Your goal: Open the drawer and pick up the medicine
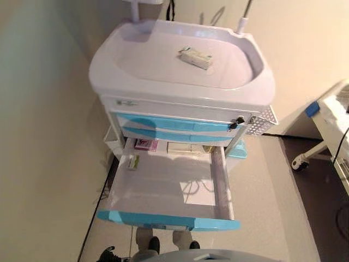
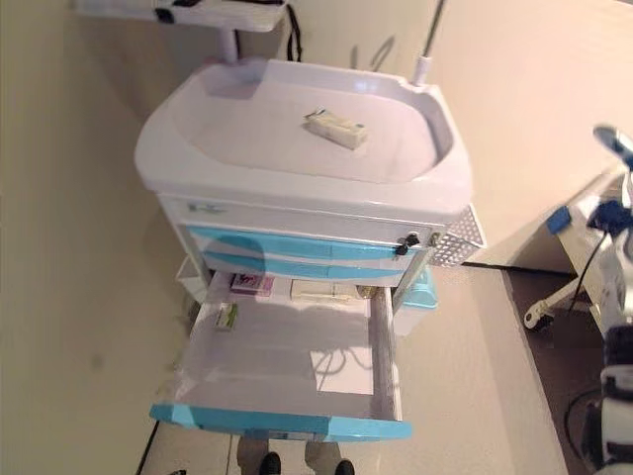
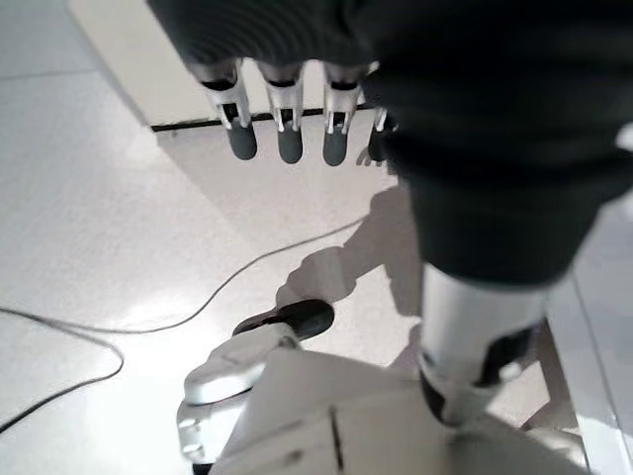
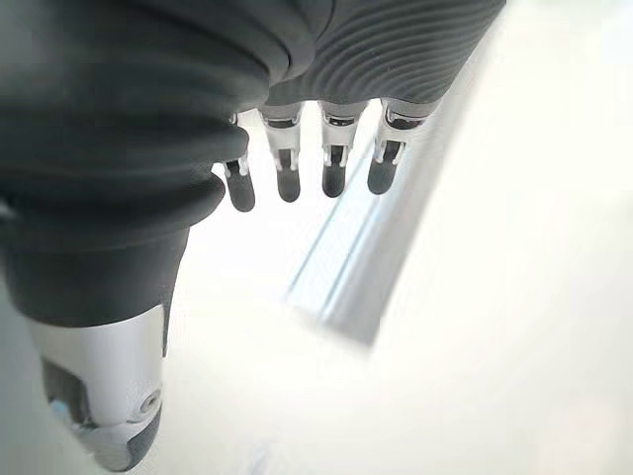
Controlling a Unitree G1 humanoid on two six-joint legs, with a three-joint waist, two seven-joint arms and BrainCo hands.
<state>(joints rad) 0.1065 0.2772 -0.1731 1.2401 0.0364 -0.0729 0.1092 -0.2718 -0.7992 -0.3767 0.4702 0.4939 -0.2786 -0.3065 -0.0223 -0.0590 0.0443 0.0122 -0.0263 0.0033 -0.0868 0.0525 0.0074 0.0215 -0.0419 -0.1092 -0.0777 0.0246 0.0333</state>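
A white medical cart [image 1: 163, 65] with blue drawer fronts stands before me. Its lowest drawer [image 1: 169, 220] is pulled far out. Inside lie a small green-and-white box [image 1: 132, 162] at the left wall, a pink box [image 1: 146, 144] and a white box [image 1: 183, 147] at the back. Another white medicine box [image 1: 195, 57] lies on the cart's top tray. Part of my left hand shows at the bottom edge of the left eye view. My left hand [image 3: 297, 89] hangs over the floor with straight fingers, empty. My right hand [image 4: 316, 148] is raised with straight fingers, empty.
A wall runs close along the cart's left side. A perforated basket [image 1: 262, 121] hangs on the cart's right side. A white wheeled frame [image 1: 302, 161] stands at the right. A thin cable [image 3: 148, 322] lies on the floor.
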